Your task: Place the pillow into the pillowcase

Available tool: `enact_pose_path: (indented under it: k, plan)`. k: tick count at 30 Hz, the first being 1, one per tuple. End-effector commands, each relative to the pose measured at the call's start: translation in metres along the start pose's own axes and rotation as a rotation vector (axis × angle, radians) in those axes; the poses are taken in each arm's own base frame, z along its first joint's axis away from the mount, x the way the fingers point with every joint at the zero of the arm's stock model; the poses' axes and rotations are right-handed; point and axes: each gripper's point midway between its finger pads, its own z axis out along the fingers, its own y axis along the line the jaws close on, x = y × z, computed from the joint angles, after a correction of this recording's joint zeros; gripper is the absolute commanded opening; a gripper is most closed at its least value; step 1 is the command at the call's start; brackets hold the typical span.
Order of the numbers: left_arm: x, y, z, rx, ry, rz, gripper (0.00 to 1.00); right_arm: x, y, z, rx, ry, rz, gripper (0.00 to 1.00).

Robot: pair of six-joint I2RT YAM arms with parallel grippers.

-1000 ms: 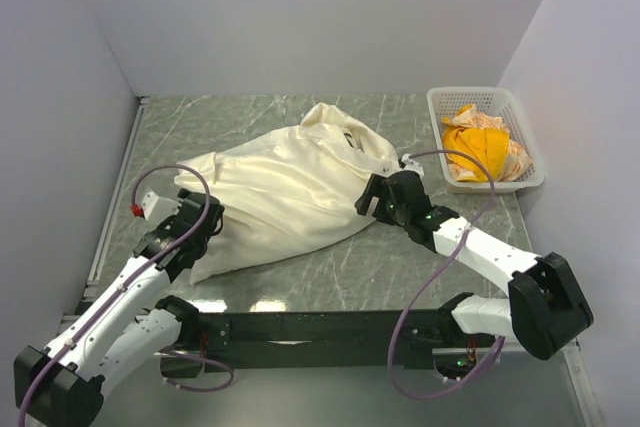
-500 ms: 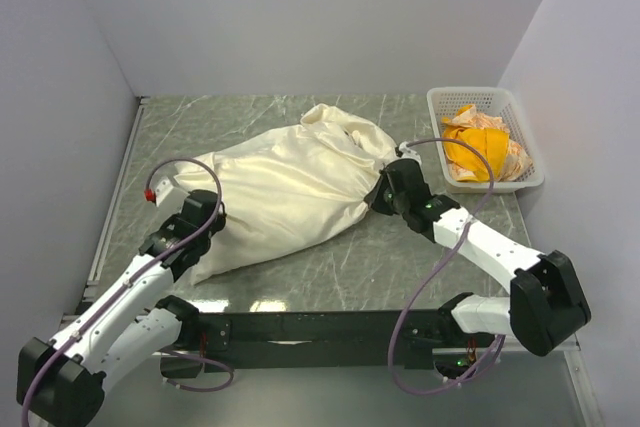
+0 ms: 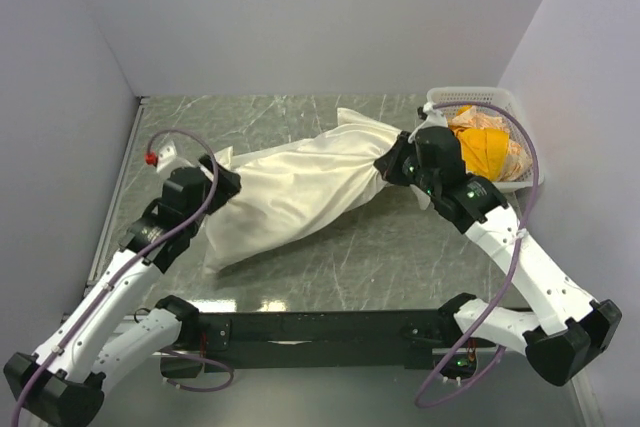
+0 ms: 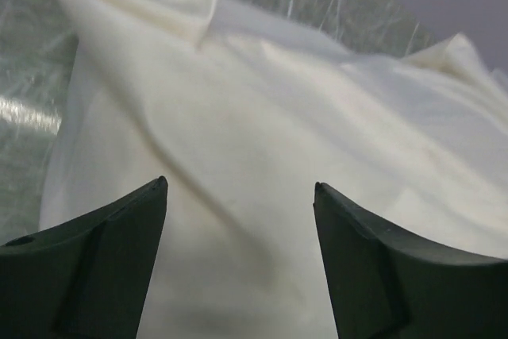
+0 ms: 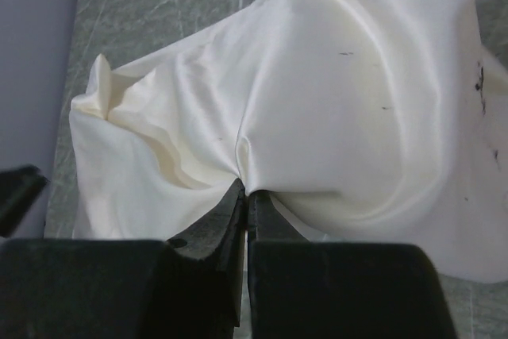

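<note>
The cream pillowcase [image 3: 300, 187] lies empty and stretched across the table, from the near left to the far right. No pillow is inside it to plump it out. My right gripper [image 3: 387, 165] is shut on a pinch of the pillowcase [image 5: 333, 101] near its right end, and folds radiate from the closed fingertips [image 5: 246, 190]. My left gripper [image 3: 226, 183] is open at the left end. In the left wrist view its two fingers [image 4: 238, 184] stand wide apart just above the pillowcase [image 4: 262, 132], holding nothing.
A white basket [image 3: 445, 97] holding an orange-yellow cloth [image 3: 482, 147] stands at the far right, right behind my right wrist. Walls close in the table on the left, back and right. The green marble tabletop [image 3: 400, 247] shows in front of the pillowcase.
My right gripper shut on the pillowcase and lifted its right end, stretching it out. My left arm moved back along the left end; its gripper stands open.
</note>
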Motion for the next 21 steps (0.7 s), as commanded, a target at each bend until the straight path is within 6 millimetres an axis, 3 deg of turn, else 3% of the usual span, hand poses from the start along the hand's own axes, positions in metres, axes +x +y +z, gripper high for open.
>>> enact_pose_path:
  k: [1, 5, 8, 9, 11, 12, 14, 15, 21]
  plan:
    - [0.049, 0.012, -0.012, 0.093, 0.161, 0.002, 0.82, -0.047, 0.01, 0.006, 0.067, -0.076, -0.052, 0.0]
    - [0.065, 0.023, -0.023, 0.112, 0.211, 0.007, 0.87, -0.067, 0.01, 0.022, 0.154, -0.07, -0.081, 0.0]
    - [0.058, 0.032, -0.037, 0.092, 0.196, 0.029, 0.92, -0.098, 0.02, 0.026, 0.194, -0.1, -0.101, 0.0]
    - [0.055, 0.034, -0.04, 0.084, 0.186, 0.03, 0.93, -0.096, 0.018, 0.038, 0.22, -0.075, -0.122, 0.0]
    - [0.055, 0.025, -0.048, 0.138, 0.183, 0.027, 0.96, -0.104, 0.016, 0.043, 0.256, -0.062, -0.132, 0.0]
    - [0.059, 0.024, -0.049, 0.142, 0.197, 0.009, 0.97, -0.118, 0.024, 0.047, 0.248, -0.074, -0.13, 0.0]
    - [0.073, 0.022, -0.046, 0.162, 0.253, 0.028, 0.96, -0.124, 0.033, 0.047, 0.235, -0.053, -0.139, 0.0]
    - [0.077, 0.023, -0.044, 0.155, 0.262, 0.032, 0.97, -0.137, 0.041, 0.048, 0.22, -0.074, -0.137, 0.0]
    - [0.112, 0.009, -0.048, 0.229, 0.315, 0.07, 0.98, -0.158, 0.051, 0.051, 0.224, -0.08, -0.145, 0.0]
